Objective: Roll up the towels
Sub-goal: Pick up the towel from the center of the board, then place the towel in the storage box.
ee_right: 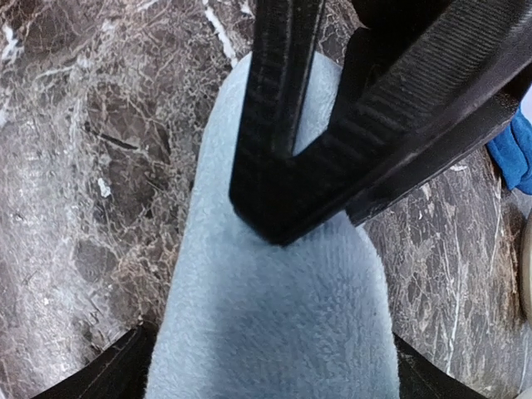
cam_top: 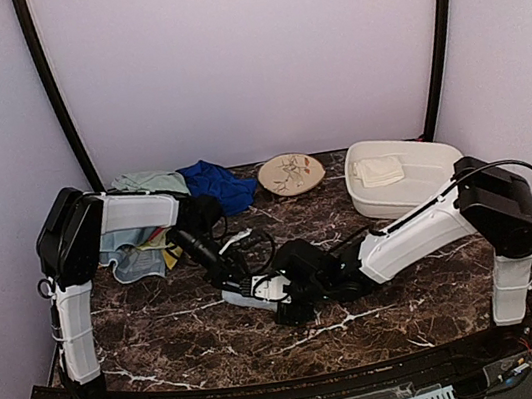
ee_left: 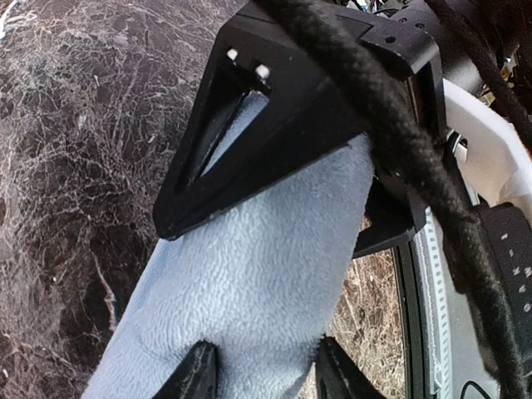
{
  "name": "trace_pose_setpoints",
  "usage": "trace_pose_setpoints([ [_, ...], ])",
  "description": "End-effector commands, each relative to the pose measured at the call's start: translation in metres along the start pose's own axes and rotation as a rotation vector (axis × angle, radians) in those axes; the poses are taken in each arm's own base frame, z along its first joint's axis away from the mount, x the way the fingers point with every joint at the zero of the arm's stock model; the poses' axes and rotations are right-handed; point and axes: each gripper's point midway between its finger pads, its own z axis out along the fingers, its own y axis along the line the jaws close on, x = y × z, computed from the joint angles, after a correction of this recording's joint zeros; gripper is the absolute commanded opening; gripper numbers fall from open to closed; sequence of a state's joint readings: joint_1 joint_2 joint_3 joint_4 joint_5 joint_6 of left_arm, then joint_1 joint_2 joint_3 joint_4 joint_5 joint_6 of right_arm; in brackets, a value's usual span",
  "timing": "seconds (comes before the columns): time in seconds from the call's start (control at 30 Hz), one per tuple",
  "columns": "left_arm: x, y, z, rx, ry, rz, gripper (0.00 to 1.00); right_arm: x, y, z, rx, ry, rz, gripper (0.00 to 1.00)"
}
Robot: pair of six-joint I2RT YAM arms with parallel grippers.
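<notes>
Light blue towel (ee_right: 274,316) rolled, mid-table, pinched by left gripper (ee_left: 266,374), right gripper (ee_right: 270,378) closing around it. Cream towel (cam_top: 378,171) in tub (cam_top: 426,189); towel heap (cam_top: 162,211) back-left unrolled, pending.

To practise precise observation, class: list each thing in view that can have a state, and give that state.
light blue towel: rolled, held by left gripper's fingers
left gripper: shut on light blue towel
right gripper: open around light blue towel, closing
cream towel: folded, lying in tub
royal blue towel: crumpled, unrolled
towel heap: loose, unrolled
plate: nothing on it
</notes>
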State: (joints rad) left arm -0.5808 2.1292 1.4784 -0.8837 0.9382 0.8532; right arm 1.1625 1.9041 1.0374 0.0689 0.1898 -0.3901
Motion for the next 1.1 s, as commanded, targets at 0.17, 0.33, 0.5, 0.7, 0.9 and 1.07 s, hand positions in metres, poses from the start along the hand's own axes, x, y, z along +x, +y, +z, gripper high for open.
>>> trace_pose_setpoints([
  [0.17, 0.038, 0.009, -0.011, 0.002, 0.083, -0.168, 0.47, 0.02, 0.004, 0.016, -0.006, 0.123, -0.014, 0.5],
  [0.33, 0.024, 0.03, -0.076, -0.171, -0.003, -0.17, 0.48, 0.013, -0.021, 0.004, 0.044, 0.114, 0.033, 0.02],
  [0.5, 0.006, 0.049, -0.156, -0.428, -0.073, -0.152, 0.5, 0.004, -0.085, -0.034, 0.234, 0.034, 0.1, 0.0],
  [0.7, -0.009, 0.055, -0.217, -0.568, -0.164, -0.148, 0.49, -0.008, -0.194, -0.122, 0.506, -0.057, 0.128, 0.0],
  [0.9, -0.009, 0.059, -0.218, -0.58, -0.183, -0.167, 0.47, 0.037, -0.287, -0.219, 0.754, -0.053, 0.163, 0.0],
  [1.07, -0.009, 0.064, -0.214, -0.568, -0.196, -0.182, 0.46, 0.102, -0.331, -0.247, 0.889, 0.101, 0.18, 0.0],
])
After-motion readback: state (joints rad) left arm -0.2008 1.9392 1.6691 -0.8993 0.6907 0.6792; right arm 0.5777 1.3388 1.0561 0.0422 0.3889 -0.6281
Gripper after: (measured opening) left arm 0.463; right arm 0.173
